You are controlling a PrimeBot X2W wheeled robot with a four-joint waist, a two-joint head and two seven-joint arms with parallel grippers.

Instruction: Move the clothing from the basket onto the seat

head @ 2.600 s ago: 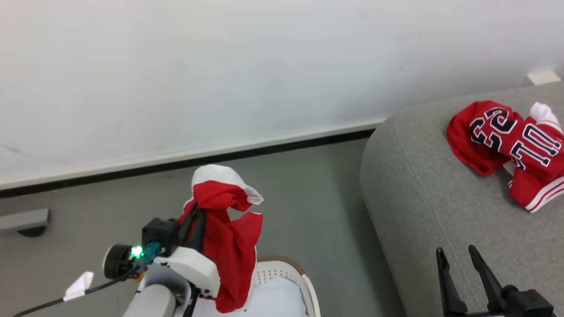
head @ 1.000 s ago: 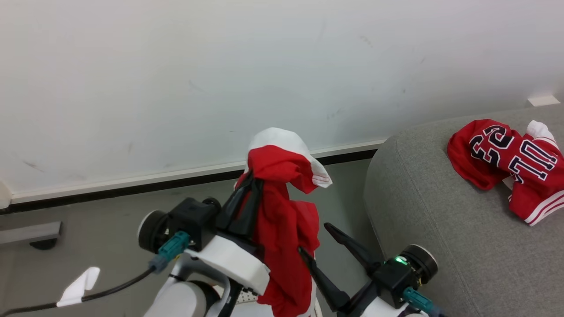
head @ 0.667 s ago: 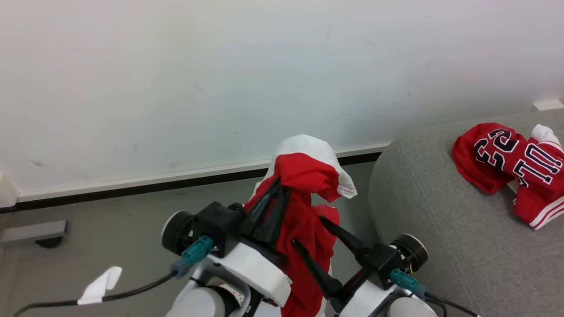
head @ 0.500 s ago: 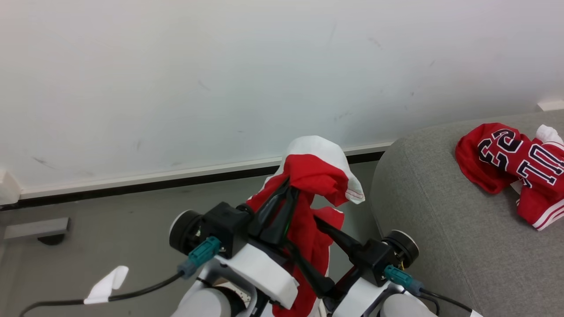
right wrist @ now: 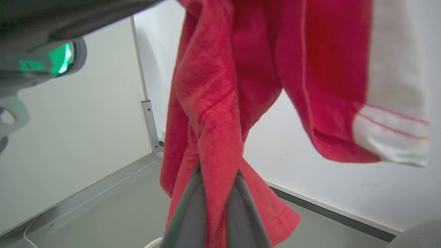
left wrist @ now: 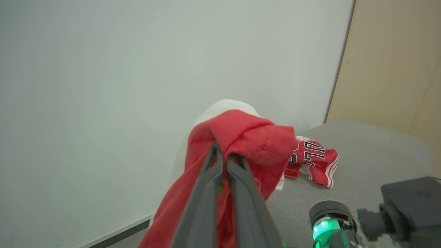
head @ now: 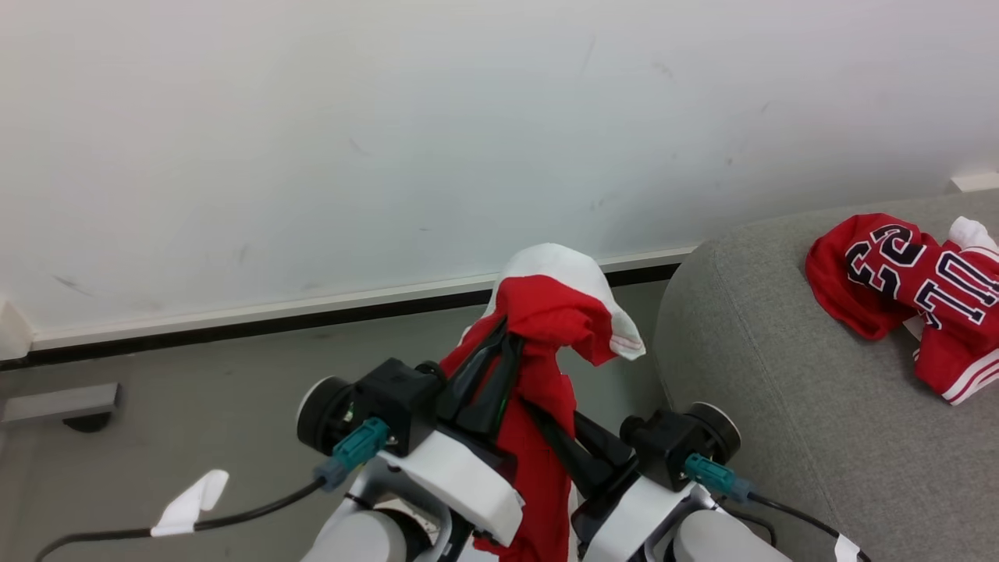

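Left fingers (head: 478, 382) are clenched on the top fold of the red garment (head: 550, 308), white-banded, which I hold up above the floor (head: 195, 390). My right fingers (head: 566, 453) pinch its hanging part lower down. Farther off to my right, a numbered red jersey (head: 909, 273) lies crumpled on the grey sofa (head: 780, 406).

Left tool (left wrist: 223, 153) pinching red garment (left wrist: 255, 137); jersey (left wrist: 315, 162) on sofa (left wrist: 372, 155).
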